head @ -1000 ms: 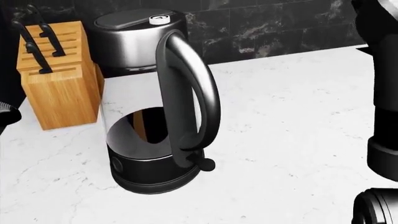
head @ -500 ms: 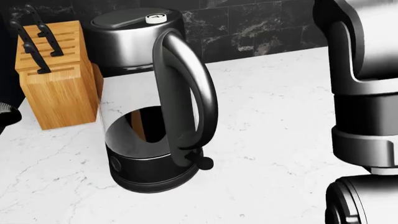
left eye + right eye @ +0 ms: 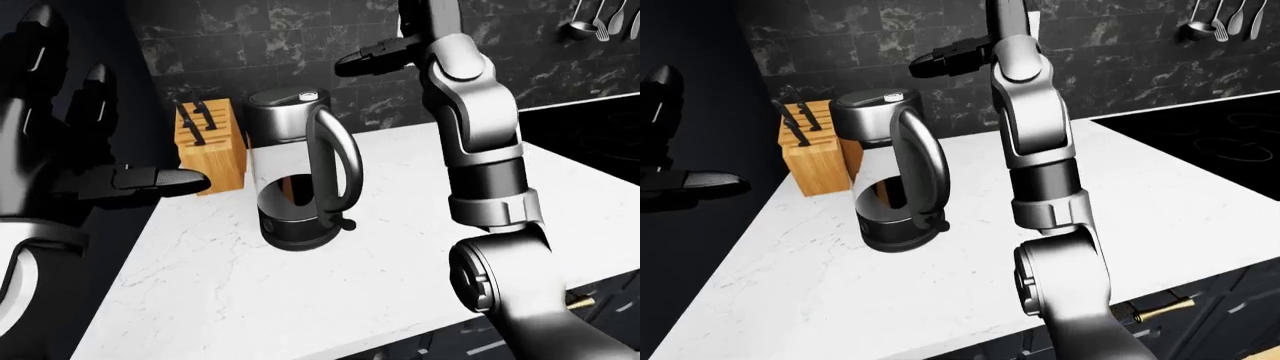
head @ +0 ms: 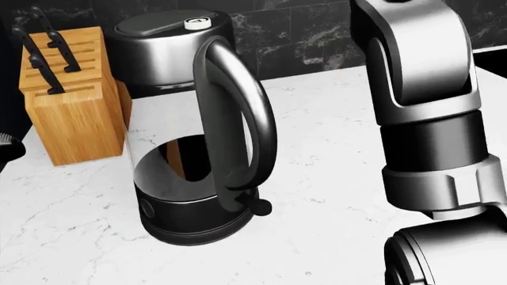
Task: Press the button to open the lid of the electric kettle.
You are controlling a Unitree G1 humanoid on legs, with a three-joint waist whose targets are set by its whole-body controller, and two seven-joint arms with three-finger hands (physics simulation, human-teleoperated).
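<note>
Left-eye view, far left: left hand (image 3: 75, 142) raised beside the counter, fingers (image 3: 160, 180) spread and holding nothing, one finger reaching toward the knife block without touching it. Knife block (image 4: 71, 101), wooden with black knife handles sticking out, stands on the white marble counter (image 4: 333, 178) close to the dark tiled wall (image 3: 250, 45).

Just right of the block: kettle (image 4: 198, 148), upright on the counter, steel top, clear body, black base. Lid (image 4: 162, 24) sits flat and closed. Small white button (image 4: 197, 23) at the lid's edge, above the big curved handle (image 4: 242, 119), which faces the camera.

Right of the kettle: right arm (image 3: 480, 150) rises steeply from the bottom of the view. Right hand (image 3: 385, 56) is up near the wall, higher than the kettle top and to its right, a dark finger pointing left; not in contact with the button. Grasping nothing; fingers loose.

Far right, right-eye view: black stove (image 3: 1210, 142) set in the counter, utensils (image 3: 1215, 19) hanging on the wall above.
</note>
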